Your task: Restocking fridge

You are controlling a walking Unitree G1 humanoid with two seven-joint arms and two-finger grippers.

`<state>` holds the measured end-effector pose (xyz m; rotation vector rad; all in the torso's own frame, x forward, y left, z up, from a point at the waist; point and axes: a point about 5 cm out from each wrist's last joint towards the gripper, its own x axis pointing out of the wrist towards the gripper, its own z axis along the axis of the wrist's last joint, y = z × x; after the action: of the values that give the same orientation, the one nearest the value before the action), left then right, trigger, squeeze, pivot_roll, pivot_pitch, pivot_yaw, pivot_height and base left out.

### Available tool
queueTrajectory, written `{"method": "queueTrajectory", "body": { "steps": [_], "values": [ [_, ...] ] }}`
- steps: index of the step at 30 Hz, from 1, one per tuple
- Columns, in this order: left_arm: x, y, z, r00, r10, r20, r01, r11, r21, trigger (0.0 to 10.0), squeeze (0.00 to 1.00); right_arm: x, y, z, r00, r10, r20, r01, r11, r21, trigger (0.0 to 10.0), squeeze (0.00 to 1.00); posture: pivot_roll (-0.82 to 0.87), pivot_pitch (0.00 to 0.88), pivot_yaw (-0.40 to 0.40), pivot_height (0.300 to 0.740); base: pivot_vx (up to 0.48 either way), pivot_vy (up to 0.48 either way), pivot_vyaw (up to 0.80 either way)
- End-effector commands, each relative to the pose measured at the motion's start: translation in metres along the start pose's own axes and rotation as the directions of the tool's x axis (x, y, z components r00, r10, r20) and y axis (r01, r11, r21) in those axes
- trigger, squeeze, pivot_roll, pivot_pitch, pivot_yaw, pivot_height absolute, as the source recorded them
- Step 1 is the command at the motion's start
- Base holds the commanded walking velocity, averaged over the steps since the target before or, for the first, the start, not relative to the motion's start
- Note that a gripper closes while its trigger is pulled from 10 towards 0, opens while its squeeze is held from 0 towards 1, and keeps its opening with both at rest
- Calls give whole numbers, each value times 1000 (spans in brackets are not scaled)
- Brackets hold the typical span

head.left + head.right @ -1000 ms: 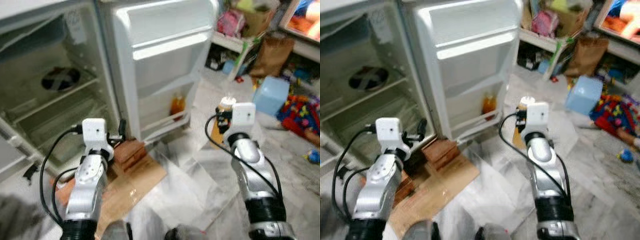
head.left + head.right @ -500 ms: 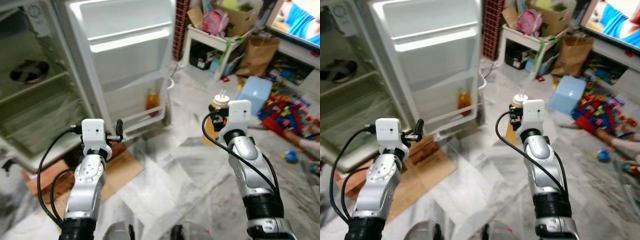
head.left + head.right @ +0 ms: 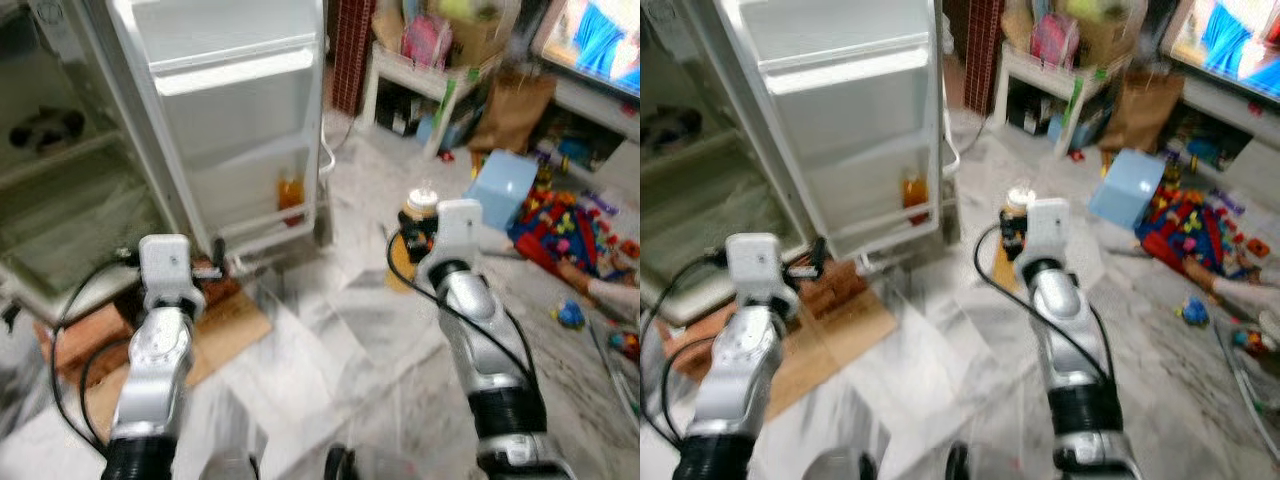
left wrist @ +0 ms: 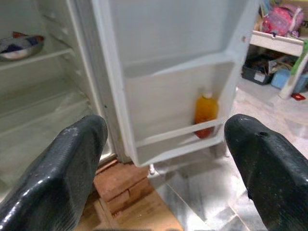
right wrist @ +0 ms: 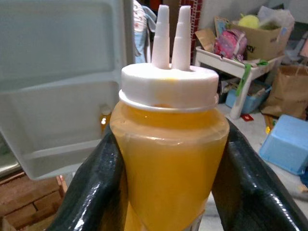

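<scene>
2 orange bottles, 1 open fridge.

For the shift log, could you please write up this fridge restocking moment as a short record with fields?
Fridge: door open
Door shelf: one orange bottle standing on it
Inside shelf: a bowl
Right gripper: shut on a squeeze bottle of orange sauce, white twin-nozzle cap, held upright
Left gripper: open, holding nothing, pointed at the door shelf
Floor: cardboard by the fridge, toys to the right

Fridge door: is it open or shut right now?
Open. The fridge door is swung wide, baring its inner shelves, with an orange bottle standing in the lowest door shelf and the fridge's interior shelves visible beside it.
</scene>
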<state>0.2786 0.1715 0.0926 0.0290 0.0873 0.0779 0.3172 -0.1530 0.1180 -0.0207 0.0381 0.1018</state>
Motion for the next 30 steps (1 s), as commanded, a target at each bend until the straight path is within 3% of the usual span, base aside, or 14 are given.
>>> {"method": "queueTrajectory", "body": {
  "steps": [1,12,14,30],
  "values": [
    [-2,6,0,1000,17,-4,-17,1000,20,10000,0,0,1,6,1000,-3,28,3,1000,13,10000,0,15,77,-12,740,0,0,0],
    [-6,12,0,1000,-10,3,10,1000,14,10000,0,-1,6,8,997,45,62,-48,998,38,10000,0,25,69,-15,740,28,0,0],
    [-6,11,1,1000,-12,7,12,1000,13,10000,0,-1,8,11,994,74,78,-74,997,-8,10000,0,24,66,-17,740,332,0,0],
    [-6,7,1,1000,-19,4,19,1000,3,10000,0,1,9,15,989,101,104,-101,995,-9,10000,0,22,71,-22,740,433,0,736]
  ]
}}
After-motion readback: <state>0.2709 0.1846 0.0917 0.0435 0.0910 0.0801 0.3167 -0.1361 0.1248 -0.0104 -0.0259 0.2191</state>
